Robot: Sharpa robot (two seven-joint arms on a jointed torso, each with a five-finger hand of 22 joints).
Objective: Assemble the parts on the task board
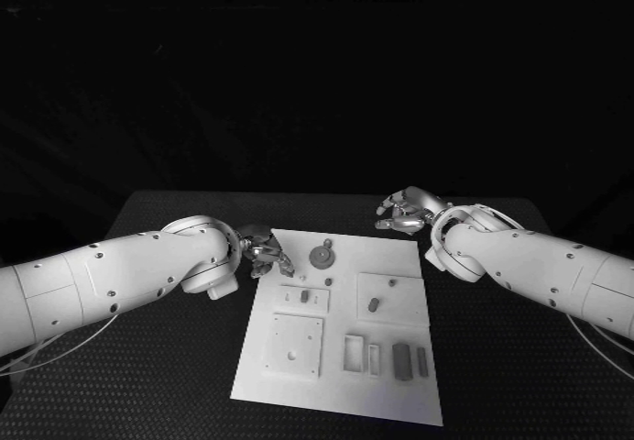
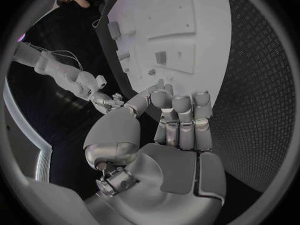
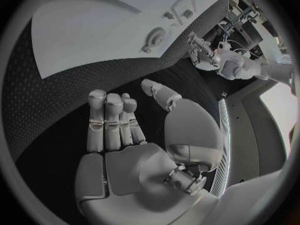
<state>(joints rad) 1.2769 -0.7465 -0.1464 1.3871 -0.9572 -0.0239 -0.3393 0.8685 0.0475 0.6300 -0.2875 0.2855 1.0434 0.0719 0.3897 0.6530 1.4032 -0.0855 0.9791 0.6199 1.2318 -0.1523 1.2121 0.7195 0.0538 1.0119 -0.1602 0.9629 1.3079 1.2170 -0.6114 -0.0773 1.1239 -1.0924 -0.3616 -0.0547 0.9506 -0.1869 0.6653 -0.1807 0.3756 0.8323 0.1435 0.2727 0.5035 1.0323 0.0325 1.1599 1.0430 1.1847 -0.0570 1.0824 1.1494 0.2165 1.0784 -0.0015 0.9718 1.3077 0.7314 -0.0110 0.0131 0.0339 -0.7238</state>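
The white task board lies in the middle of the black table. A round grey part with a knob sits near its far edge, also seen in the right wrist view. Small grey parts stand on two raised squares, and two grey blocks lie near the front edge. My left hand hovers at the board's far left edge, most likely holding something. My right hand hangs just beyond the far right corner, without anything in it.
A square white plate and a smaller flat plate take up the board's near left part. Black textured table extends on both sides of the board. Both white forearms reach in from the sides.
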